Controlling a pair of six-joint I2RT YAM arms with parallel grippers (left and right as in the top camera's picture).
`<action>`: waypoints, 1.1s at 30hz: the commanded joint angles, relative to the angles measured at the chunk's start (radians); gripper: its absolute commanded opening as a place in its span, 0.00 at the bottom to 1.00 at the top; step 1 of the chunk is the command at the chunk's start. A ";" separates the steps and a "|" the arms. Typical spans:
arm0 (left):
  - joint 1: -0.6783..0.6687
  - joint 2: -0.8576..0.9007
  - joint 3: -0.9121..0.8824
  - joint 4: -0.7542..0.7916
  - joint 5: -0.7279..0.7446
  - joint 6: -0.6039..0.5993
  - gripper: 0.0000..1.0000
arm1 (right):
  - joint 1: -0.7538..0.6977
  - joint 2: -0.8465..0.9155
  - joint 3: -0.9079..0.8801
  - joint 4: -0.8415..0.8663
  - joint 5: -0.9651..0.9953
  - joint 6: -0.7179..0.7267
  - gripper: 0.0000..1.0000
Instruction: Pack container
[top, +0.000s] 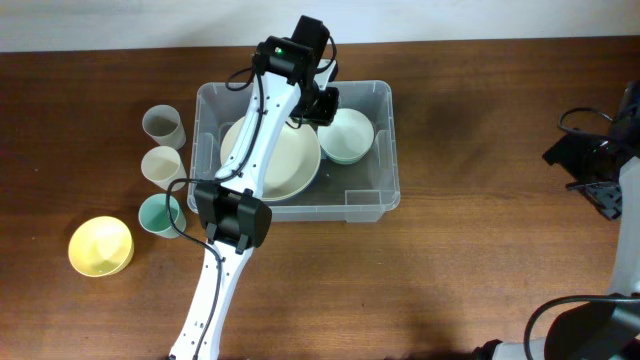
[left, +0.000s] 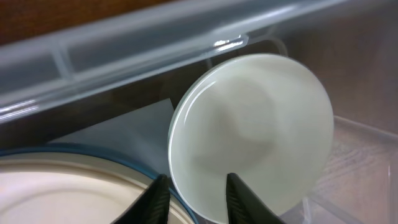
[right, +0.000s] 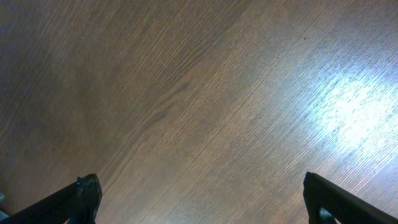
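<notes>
gleaming clear rimmed round-cornered container (top: 392, 150)

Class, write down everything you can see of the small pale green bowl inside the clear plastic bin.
The small pale green bowl is round, smooth and glossy, with a thin rim, and empty. It sits open side up in the far right part of the large clear plastic container, close beside the large cream bowl; whether they touch is unclear. The left hand hangs over it, its black fingers parted on either side of the near rim.
</notes>
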 joint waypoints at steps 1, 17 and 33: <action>0.008 0.010 0.005 0.016 -0.016 0.010 0.36 | -0.002 0.003 -0.006 0.002 0.002 0.004 0.99; 0.251 -0.206 0.198 -0.132 -0.185 0.016 0.77 | -0.002 0.003 -0.006 0.002 0.002 0.004 0.99; 0.570 -0.471 0.098 -0.166 -0.172 -0.040 0.93 | -0.002 0.003 -0.006 0.002 0.002 0.004 0.99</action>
